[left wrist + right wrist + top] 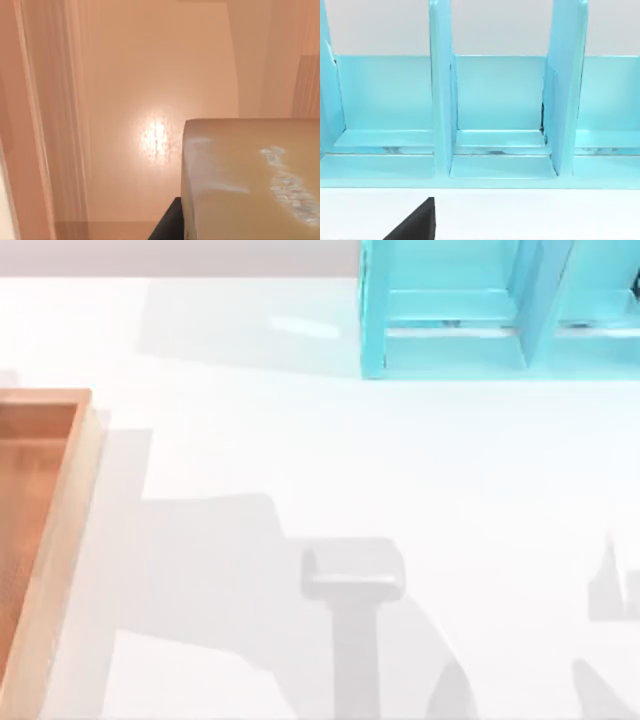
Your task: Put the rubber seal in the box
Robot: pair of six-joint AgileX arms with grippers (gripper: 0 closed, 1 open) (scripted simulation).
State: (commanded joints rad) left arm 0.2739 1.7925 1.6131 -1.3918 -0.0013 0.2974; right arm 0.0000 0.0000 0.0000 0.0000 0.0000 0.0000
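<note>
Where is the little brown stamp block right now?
The rubber seal shows close up in the left wrist view, over the orange-brown floor of the box. In the top view the box sits at the table's left edge.

The counter (300,440) is plain white, crossed by soft grey shadows, and the box (62,510) on it has a light tan rim around an orange-brown floor with a glossy pale highlight seen in the left wrist view. The rubber seal (240,175) is a tan-brown block with a whitish speckled mark on one face, and a black edge shows beneath it. The frame structure (470,310) is turquoise blue all over, its dividers and back panel the same shade, with thin pale edges and a dark sliver at one joint.
</note>
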